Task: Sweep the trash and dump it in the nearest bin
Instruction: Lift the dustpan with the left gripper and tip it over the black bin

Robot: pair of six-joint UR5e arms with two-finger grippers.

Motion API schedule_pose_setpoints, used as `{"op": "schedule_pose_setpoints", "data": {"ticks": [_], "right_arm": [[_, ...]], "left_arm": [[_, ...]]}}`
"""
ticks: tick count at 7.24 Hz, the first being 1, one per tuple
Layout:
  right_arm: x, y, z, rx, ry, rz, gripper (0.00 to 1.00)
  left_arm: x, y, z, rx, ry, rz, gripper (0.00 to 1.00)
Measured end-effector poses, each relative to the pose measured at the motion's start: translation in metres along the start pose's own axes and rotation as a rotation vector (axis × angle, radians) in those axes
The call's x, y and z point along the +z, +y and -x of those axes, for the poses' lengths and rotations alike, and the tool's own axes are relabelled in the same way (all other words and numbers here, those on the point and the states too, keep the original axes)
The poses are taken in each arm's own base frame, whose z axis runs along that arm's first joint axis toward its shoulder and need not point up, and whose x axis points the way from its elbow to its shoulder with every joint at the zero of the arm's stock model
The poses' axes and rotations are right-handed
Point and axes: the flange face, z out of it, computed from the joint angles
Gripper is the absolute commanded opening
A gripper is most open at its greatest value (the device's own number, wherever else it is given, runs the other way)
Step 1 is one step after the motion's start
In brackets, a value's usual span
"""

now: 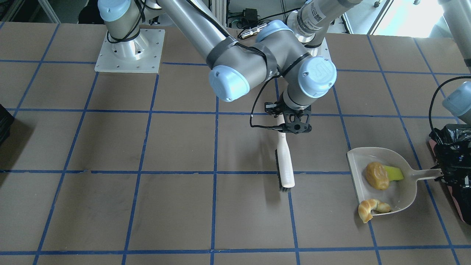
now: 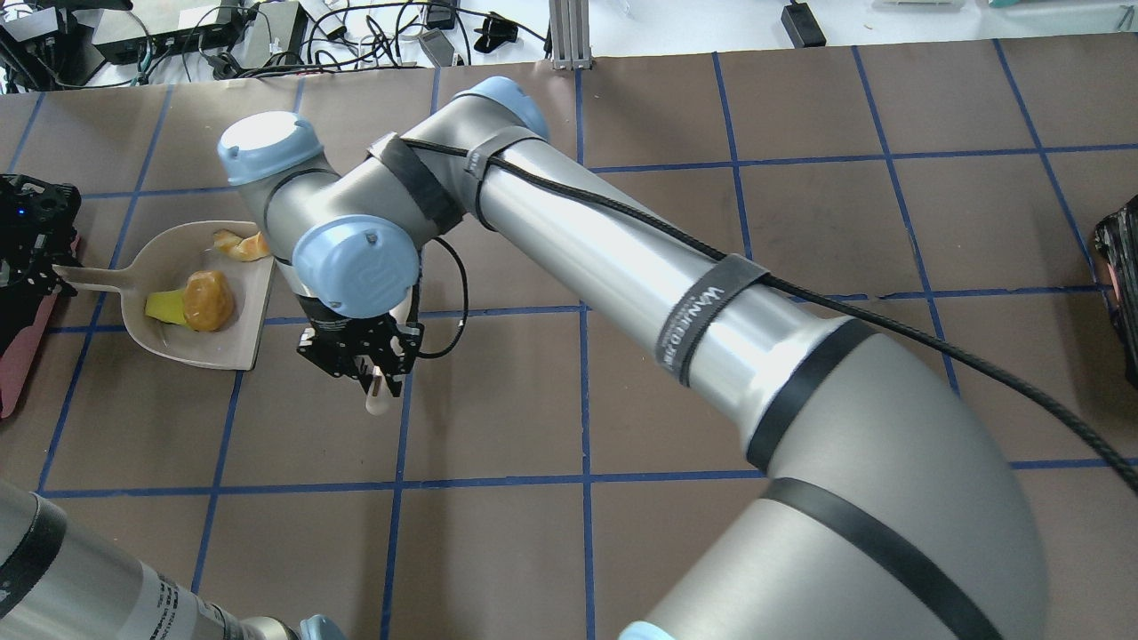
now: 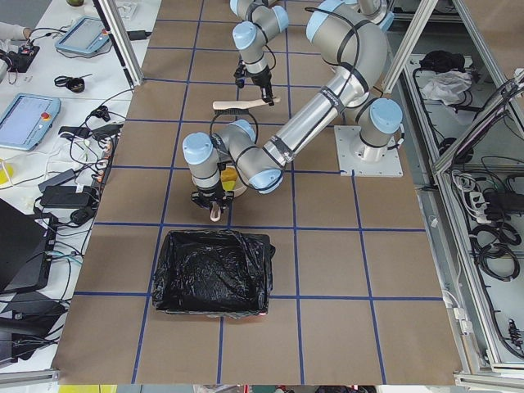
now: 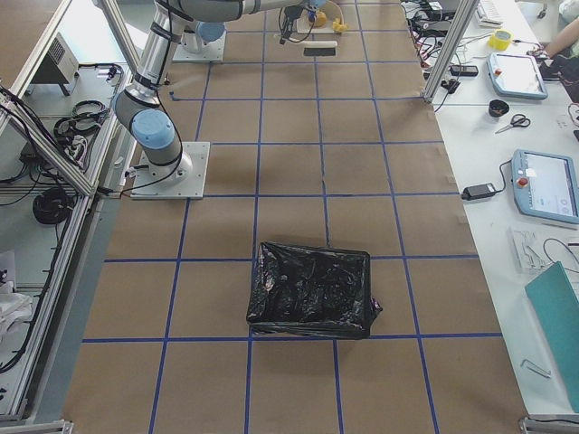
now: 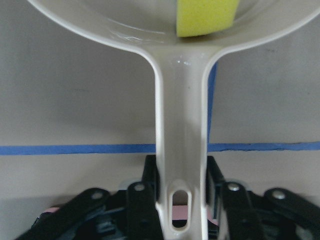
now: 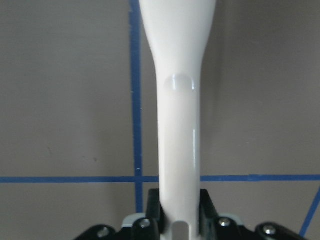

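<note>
The white dustpan is held above the table beside the pink-sided bin with its black bag. In the pan are the brown bread roll and the yellow wedge. The golden croissant sits at the pan's open lip, partly over its corner. My left gripper is shut on the dustpan handle; it also shows in the overhead view. My right gripper is shut on the white brush's handle. The brush is well to the side of the pan, bristles low over the table.
A second black-bagged container stands far off toward the table's other end, with its edge in the overhead view. The right arm stretches across the table's middle. Brown tabletop with blue tape grid surrounds the brush.
</note>
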Motion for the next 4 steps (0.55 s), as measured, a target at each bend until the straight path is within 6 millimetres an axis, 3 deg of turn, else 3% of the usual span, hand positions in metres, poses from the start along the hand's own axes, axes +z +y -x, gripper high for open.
{"op": "schedule_pose_setpoints", "data": {"ticks": [2, 4], "right_arm": [[0.006, 0.030, -0.085, -0.010, -0.007, -0.021, 0.00], [0.028, 0.054, -0.138, -0.011, 0.011, -0.019, 0.00]], "left_arm": [[-0.019, 0.005, -0.001, -0.009, -0.017, -0.034, 0.00], [-0.055, 0.021, -0.002, -0.019, 0.009, -0.117, 0.00]]}}
